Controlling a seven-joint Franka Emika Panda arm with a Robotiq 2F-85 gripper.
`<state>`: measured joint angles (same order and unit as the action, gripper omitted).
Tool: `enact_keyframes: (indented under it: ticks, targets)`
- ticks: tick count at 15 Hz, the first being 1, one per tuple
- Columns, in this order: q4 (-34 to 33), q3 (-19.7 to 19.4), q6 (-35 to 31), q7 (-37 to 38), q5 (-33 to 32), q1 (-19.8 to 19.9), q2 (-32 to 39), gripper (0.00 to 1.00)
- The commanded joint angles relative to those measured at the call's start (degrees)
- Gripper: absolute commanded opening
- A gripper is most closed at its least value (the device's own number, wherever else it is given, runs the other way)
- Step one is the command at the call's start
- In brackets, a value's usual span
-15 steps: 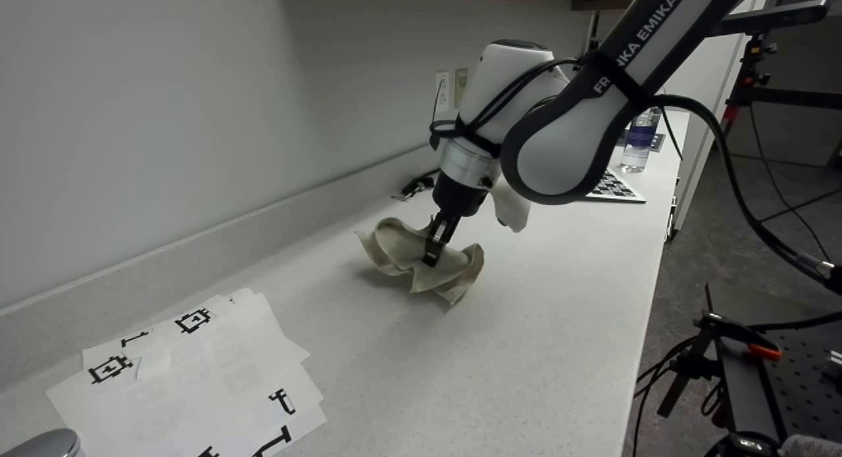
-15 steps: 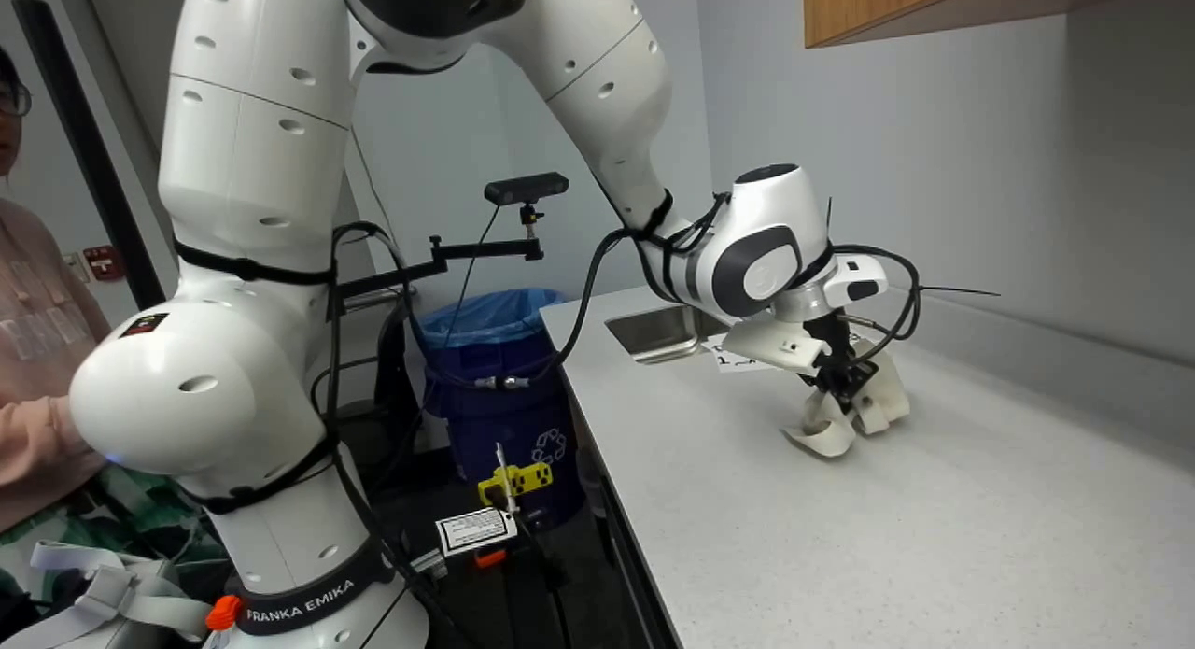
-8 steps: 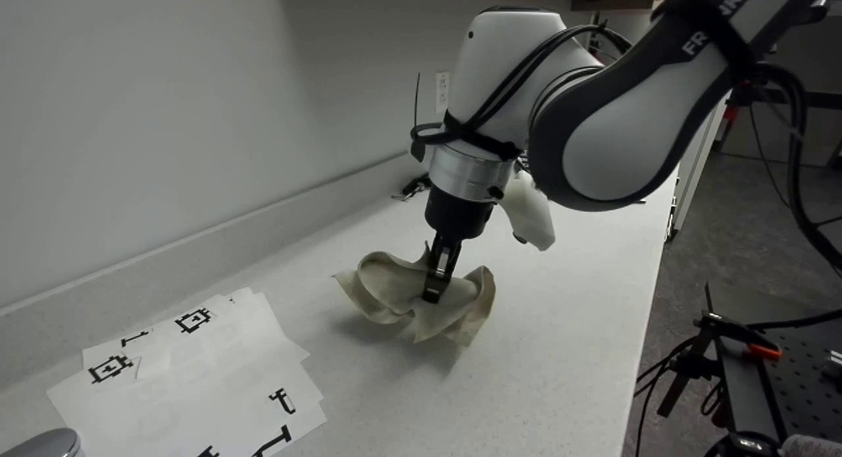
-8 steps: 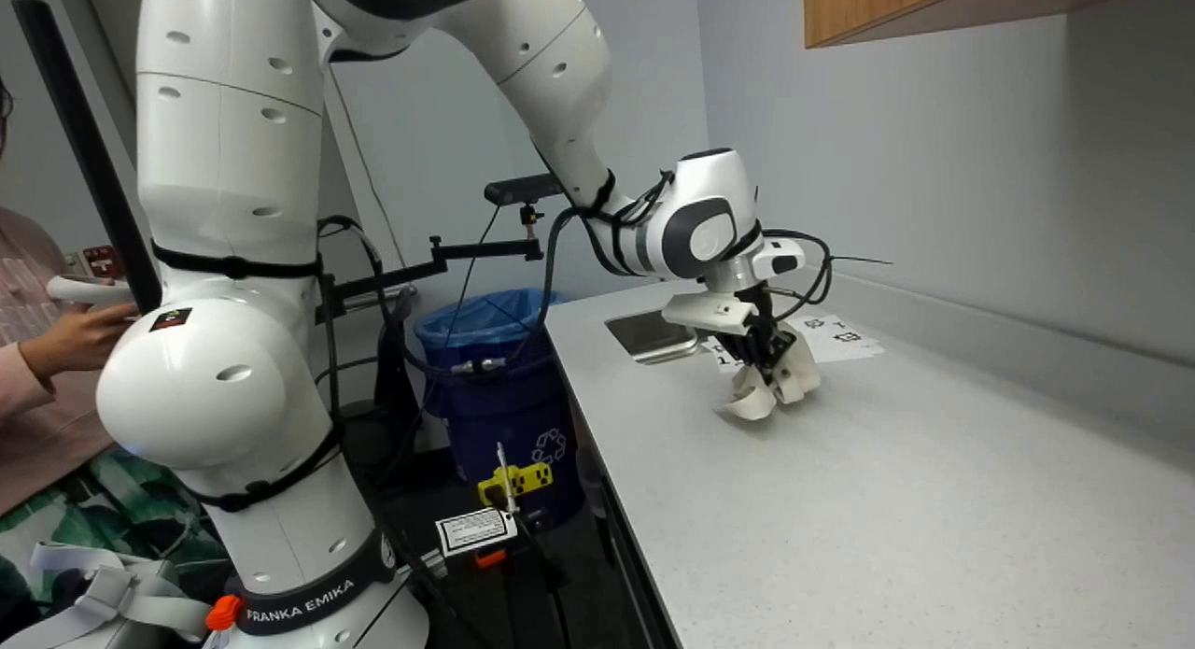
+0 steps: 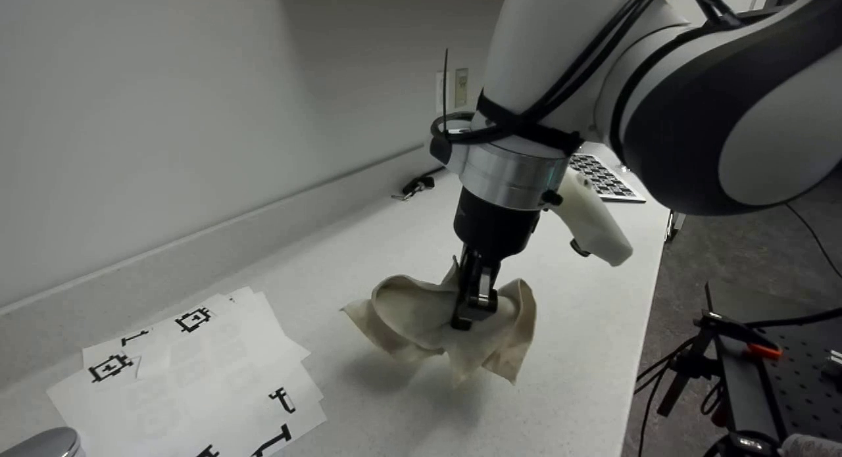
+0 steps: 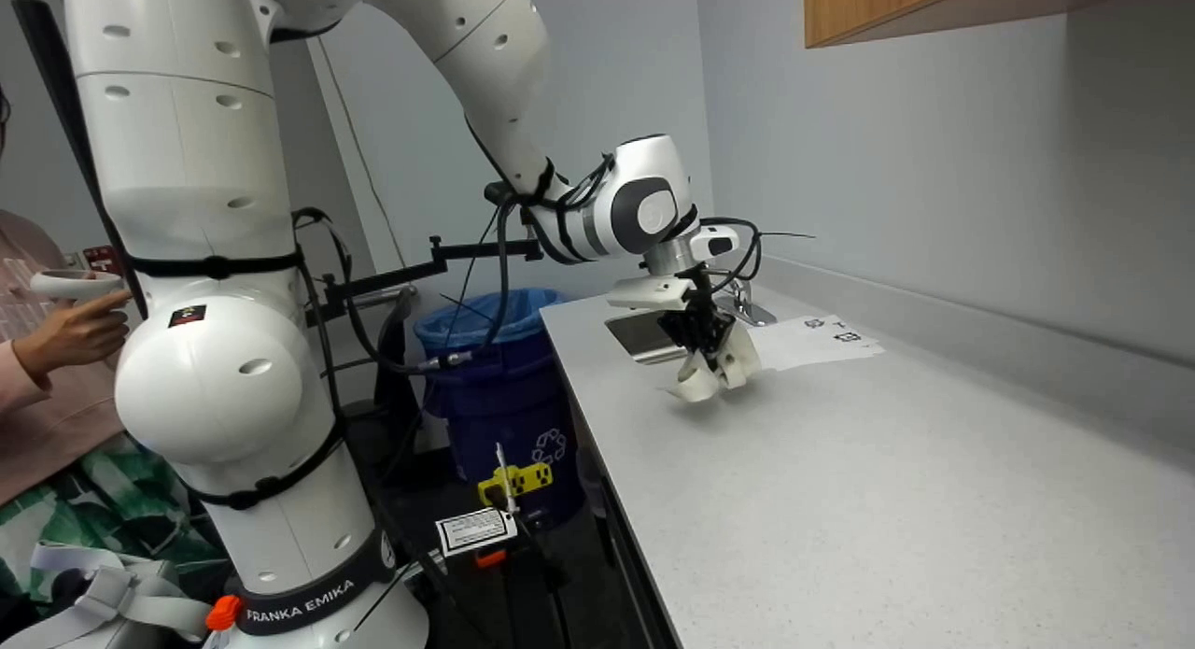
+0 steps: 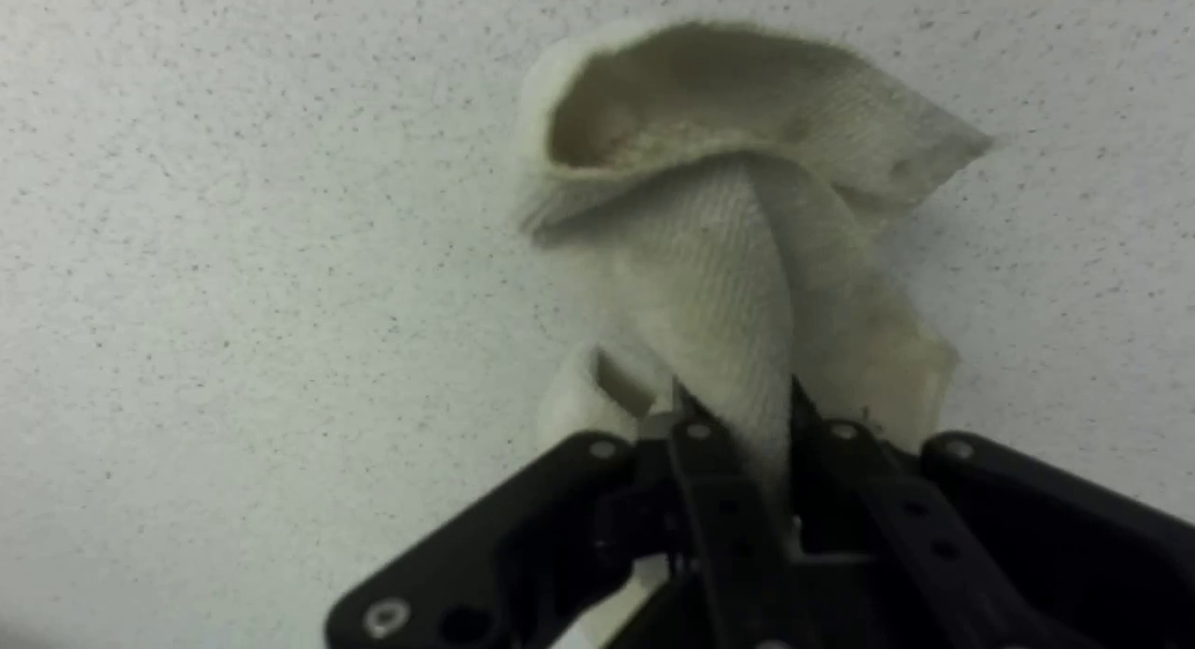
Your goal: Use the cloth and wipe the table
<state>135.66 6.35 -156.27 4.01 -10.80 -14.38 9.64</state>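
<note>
Cloth [image 5: 419, 320], likely light and limp, flares around jaws pinching its middle. That central hold should leave slack beneath them for wiping the bench [image 6: 887, 500].

Beige cloth [image 7: 719, 285]: is bunching at its middle, edges curling outward | position: is hanging over the pale, speckled table [image 6: 887, 500], contact unclear

1. In the wrist view, your pincer [image 7: 738, 406] hides part of the cloth [image 7: 705, 275].
2. In an exterior view, the top and right edges cut off your arm [image 5: 697, 135], which covers part of the checkered board [image 5: 604, 175].
3. There, the bottom edge crops your paper sheets [image 5: 197, 371].
4. In an exterior view, the left edge crops the person [image 6: 70, 416].
5. You cannot read the white tag [image 6: 476, 529]; its print is too small.
</note>
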Motion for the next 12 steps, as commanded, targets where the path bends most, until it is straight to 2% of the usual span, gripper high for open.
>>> enact_keyframes:
  ticks: [1,4,8,12]
  targets:
    - [3.3,1.3,-0.6,2.4,-1.7,-0.3,-4.1,0.47]
    - [4.1,2.1,-1.0,2.9,-1.8,-0.2,-5.3,0.72]
    - [5.2,2.7,-1.7,4.3,-2.8,-0.2,-6.9,0.99]
    - [7.4,3.0,-3.2,7.2,-5.1,-0.1,-8.6,1.0]
